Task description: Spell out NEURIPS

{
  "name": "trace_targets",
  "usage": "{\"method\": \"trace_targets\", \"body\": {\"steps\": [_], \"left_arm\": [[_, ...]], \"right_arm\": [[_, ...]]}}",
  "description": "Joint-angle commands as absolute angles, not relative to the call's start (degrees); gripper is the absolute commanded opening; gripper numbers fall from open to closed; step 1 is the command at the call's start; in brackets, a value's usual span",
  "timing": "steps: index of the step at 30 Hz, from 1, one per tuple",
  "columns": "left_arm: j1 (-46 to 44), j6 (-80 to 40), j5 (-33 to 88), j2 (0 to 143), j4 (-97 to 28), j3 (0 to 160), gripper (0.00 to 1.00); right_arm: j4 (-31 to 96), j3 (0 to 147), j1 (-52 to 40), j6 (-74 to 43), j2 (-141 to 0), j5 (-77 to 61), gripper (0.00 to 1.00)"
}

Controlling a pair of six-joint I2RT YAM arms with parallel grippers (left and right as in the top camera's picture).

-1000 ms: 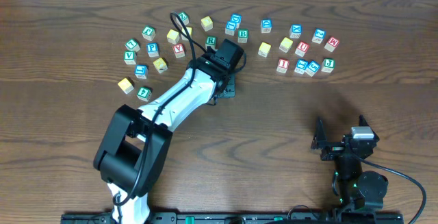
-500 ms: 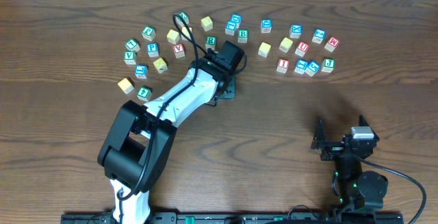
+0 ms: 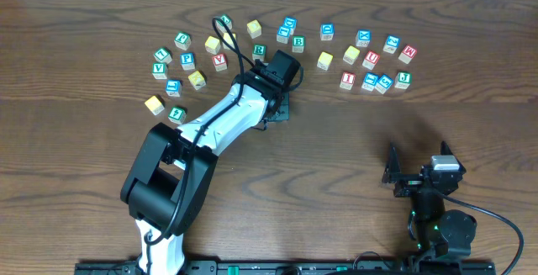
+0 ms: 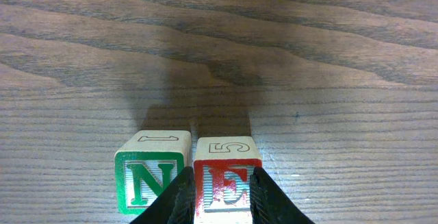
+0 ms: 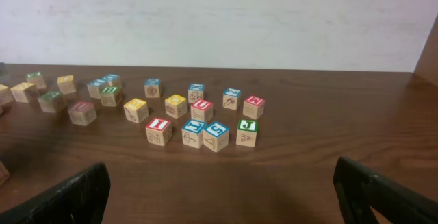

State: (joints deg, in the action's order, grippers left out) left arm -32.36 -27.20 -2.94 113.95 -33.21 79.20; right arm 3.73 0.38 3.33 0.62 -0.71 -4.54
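Left pincer (image 4: 222, 195) hovers over red E (image 4: 226, 161) just beside green N (image 4: 151, 176), open table (image 4: 219, 46) ahead; right pincer (image 5: 226, 193) gapes wide.

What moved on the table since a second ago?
Only the left arm's elbow shifted slightly, rightward in the overhead view. The left gripper stayed put, over the red E cube beside the green N cube. The other cubes and the open right gripper did not move.

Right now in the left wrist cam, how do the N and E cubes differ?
N cube is green, E cube red. E cube is under the left gripper; N cube stands free beside it. N cube's side shows 1, E cube's 5. Both are same-size wooden cubes, upright, side by side.
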Motion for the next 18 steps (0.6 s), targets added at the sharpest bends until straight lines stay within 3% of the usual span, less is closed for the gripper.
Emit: {"method": "trace_targets", "body": {"steps": [1,11,18], "left_arm": [[-32.16,-24.56,-3.29,111.98,-33.67,80.99,0.27],[-29.54,-22.5,-3.68,101.25,-37.39,81.36,0.28],[-21.12,-22.5,-3.68,92.84,-41.89,81.36,0.28]], "right_arm": [[3.92,0.32,3.66,0.08,-0.38,-4.84,0.99],[3.92,0.32,3.66,0.08,-0.38,-4.84,0.99],[3.92,0.32,3.66,0.08,-0.38,-4.84,0.99]]}}
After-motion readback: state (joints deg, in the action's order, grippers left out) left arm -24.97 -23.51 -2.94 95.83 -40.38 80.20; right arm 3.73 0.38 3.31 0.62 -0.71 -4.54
